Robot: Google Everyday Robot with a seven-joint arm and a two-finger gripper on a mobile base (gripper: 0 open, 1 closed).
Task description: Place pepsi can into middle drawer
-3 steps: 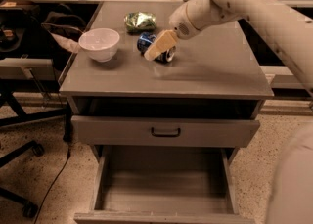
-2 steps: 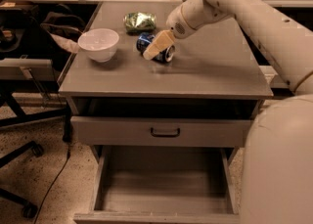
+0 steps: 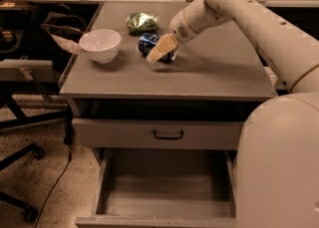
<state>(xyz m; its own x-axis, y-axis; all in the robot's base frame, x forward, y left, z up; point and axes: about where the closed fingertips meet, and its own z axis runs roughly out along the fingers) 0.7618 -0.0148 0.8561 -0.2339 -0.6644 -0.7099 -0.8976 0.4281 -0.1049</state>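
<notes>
Reaching over bench (image 3: 214,77), claw (image 3: 159,51) sits at pepsi can (image 3: 147,43), right of white bowl (image 3: 100,44); can't tell if open/closed. Green snack bag (image 3: 142,22) just beyond. Middle drawer (image 3: 167,192) pulled out, near side.

The pincer (image 3: 160,53) was at the can (image 3: 146,43). A bag (image 3: 142,22) stood just beyond it, with a bowl (image 3: 100,44) off to one side. The desk (image 3: 214,75) on the other side lay bare. Below, the drawer (image 3: 167,192) stood open.

We see a tan gripper (image 3: 160,50) at the blue pepsi can (image 3: 147,43) on a grey cabinet (image 3: 214,75), near a white bowl (image 3: 99,45) and shiny green snack bag (image 3: 142,22), the middle drawer (image 3: 167,194) plain grey.
</notes>
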